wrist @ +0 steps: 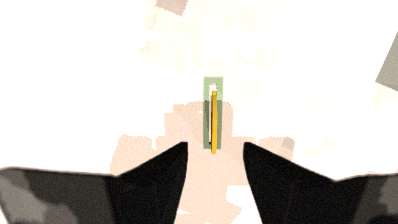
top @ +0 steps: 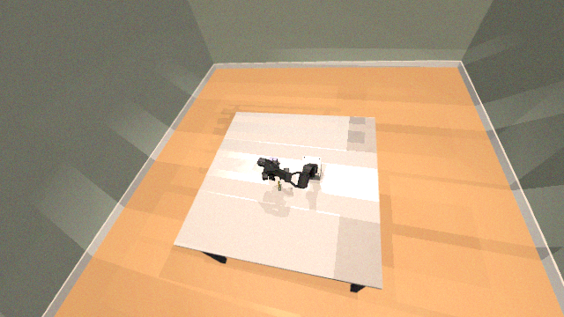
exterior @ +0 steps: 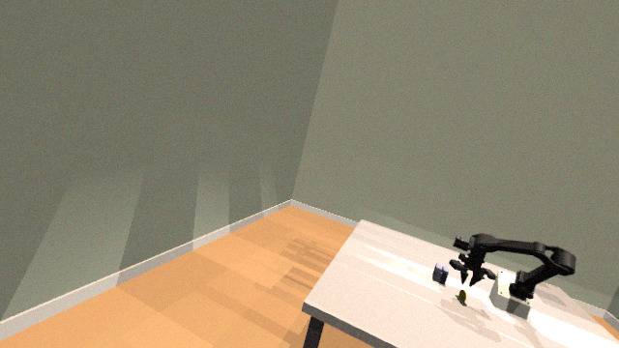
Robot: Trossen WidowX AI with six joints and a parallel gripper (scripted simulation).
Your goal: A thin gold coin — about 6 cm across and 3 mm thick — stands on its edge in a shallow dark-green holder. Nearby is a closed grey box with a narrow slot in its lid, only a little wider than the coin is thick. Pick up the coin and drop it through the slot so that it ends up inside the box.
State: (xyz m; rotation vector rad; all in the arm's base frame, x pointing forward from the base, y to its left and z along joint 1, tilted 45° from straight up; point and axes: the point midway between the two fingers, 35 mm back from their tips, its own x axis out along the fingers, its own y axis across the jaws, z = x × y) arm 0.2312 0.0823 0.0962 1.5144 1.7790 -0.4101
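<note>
The gold coin (top: 279, 185) (exterior: 462, 296) (wrist: 214, 122) stands on edge in the dark-green holder (wrist: 213, 80). In the wrist view it shows as a thin upright line, leaning slightly if at all. My gripper (exterior: 467, 284) (wrist: 216, 145) points down above the coin. Its fingers are part-way open with nothing between them, and in the wrist view they are one on each side of the coin's near end. The grey box (top: 273, 158) (exterior: 440, 274) stands on the table, left of the gripper in the exterior view. The arm partly covers it in the top view. Its slot cannot be made out.
The arm's pale base block (top: 311, 158) (exterior: 511, 305) stands on the table (top: 273, 233) (exterior: 377, 295), to the right of the coin. The arm reaches over from it. A grey shape (wrist: 390, 65) at the wrist view's right edge cannot be identified.
</note>
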